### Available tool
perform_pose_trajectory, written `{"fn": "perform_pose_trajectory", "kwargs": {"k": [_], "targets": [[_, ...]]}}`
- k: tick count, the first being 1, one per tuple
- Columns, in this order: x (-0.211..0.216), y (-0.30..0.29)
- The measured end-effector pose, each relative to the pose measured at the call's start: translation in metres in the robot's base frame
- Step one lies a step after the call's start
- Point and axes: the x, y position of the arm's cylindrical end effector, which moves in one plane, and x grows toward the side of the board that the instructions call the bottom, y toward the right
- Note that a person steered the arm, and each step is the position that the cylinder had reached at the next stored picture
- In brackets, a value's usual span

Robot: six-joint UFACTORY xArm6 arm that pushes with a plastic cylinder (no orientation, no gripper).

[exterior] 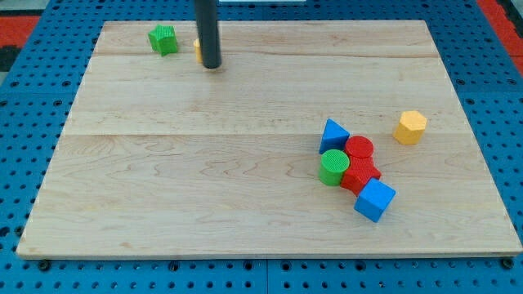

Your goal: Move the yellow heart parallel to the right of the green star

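The green star lies near the board's top left corner. The yellow heart is just to its right, mostly hidden behind my rod; only a thin yellow sliver shows at the rod's left side. My tip rests on the board right in front of the heart, to the right of the green star.
A yellow hexagon lies at the right. A cluster sits at the lower right: a blue triangle, a red cylinder, a green cylinder, a red block and a blue cube. The wooden board lies on a blue pegboard.
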Motion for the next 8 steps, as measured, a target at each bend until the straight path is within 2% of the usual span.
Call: {"fn": "perform_pose_trajectory", "kwargs": {"k": [1, 2, 3, 5, 6, 8], "targets": [[-0.010, -0.032], [-0.026, -0.007], [-0.021, 0.053], [-0.016, 0.065], [0.030, 0.146], [0.088, 0.385]]}}
